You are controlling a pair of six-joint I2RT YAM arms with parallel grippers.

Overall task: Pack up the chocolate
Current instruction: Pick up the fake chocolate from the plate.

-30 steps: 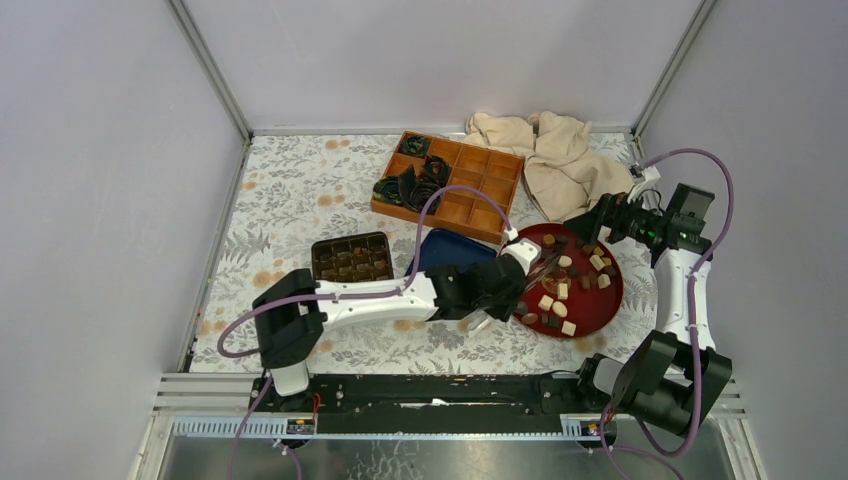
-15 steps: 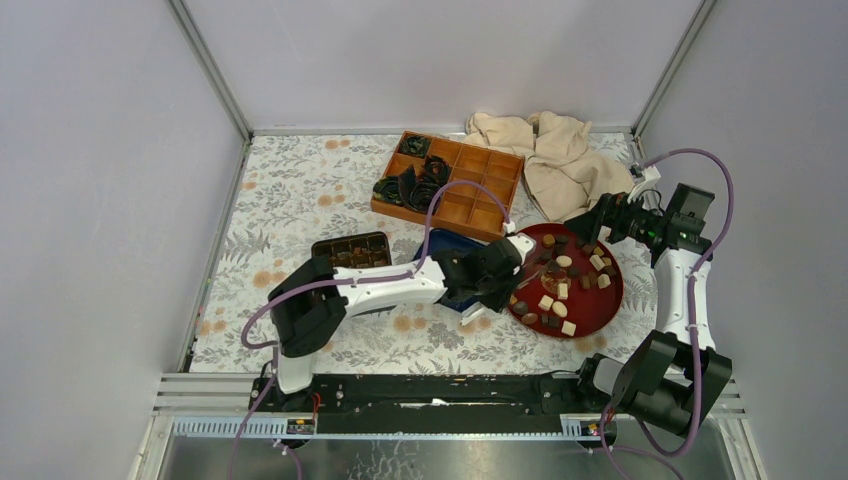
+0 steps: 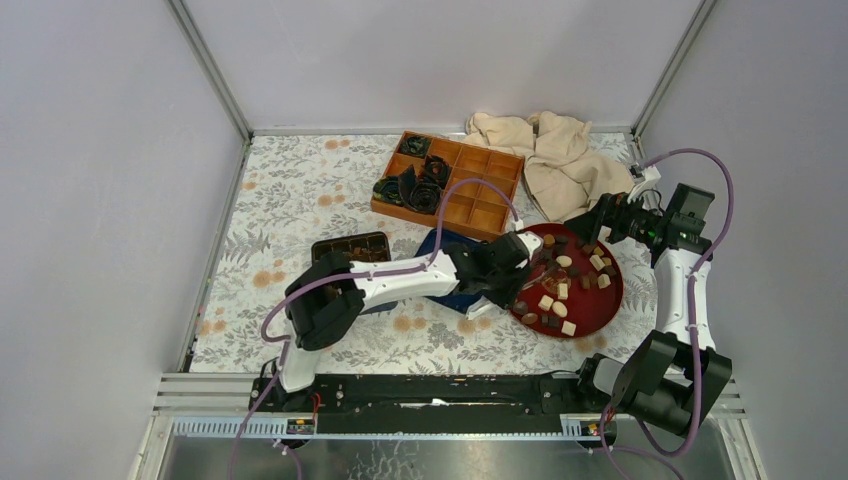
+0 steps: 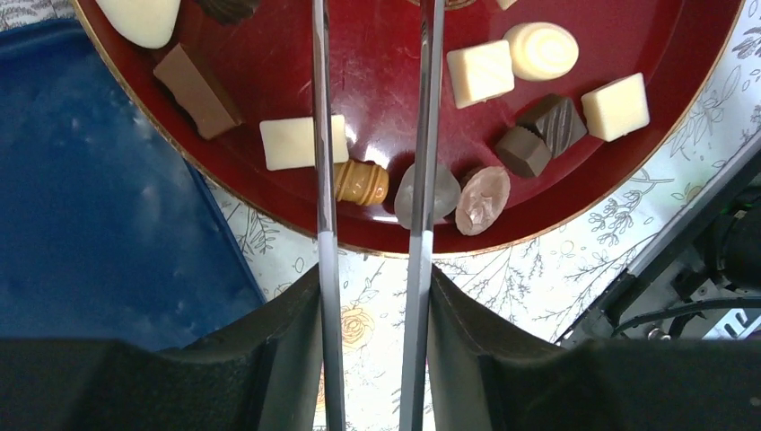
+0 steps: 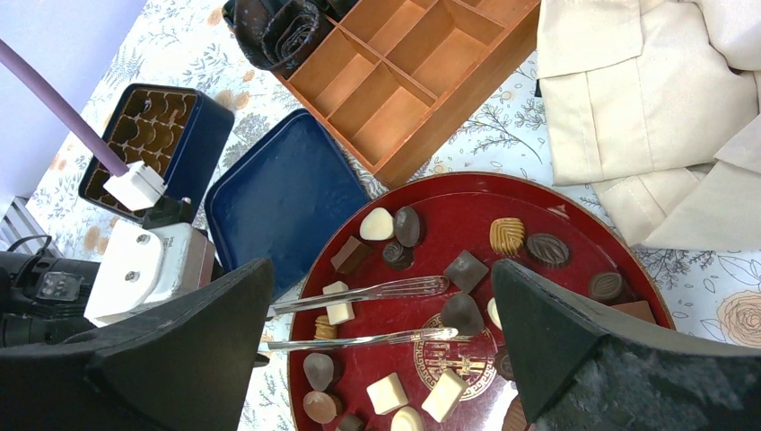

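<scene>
Chocolate (image 3: 565, 262) in dark, brown and white pieces lies scattered on the red plate (image 3: 612, 300). My left gripper (image 3: 503, 267) is shut on metal tongs (image 5: 359, 314), its fingers (image 4: 296, 305) pressing the two arms from outside. The tong arms (image 4: 323, 135) stand apart over the plate (image 4: 269, 54). A ribbed caramel chocolate (image 4: 363, 182) lies between them near the rim. A rounded dark chocolate (image 5: 462, 314) sits at the tong tips, not clamped. My right gripper (image 3: 590, 222) hovers open above the plate's far right side, nothing between its fingers (image 5: 547, 314).
A blue tin (image 5: 153, 135) with a brown compartment tray stands left of the plate, partly behind my left arm, its blue lid (image 5: 278, 197) beside it. Farther back are a wooden divided box (image 3: 470, 190) with black paper cups (image 3: 415, 185) and a beige cloth (image 3: 550, 160).
The left arm has swung its elbow to the right and lowered the tongs toward the plate. The tong arms have spread wider. The right arm has not moved.
</scene>
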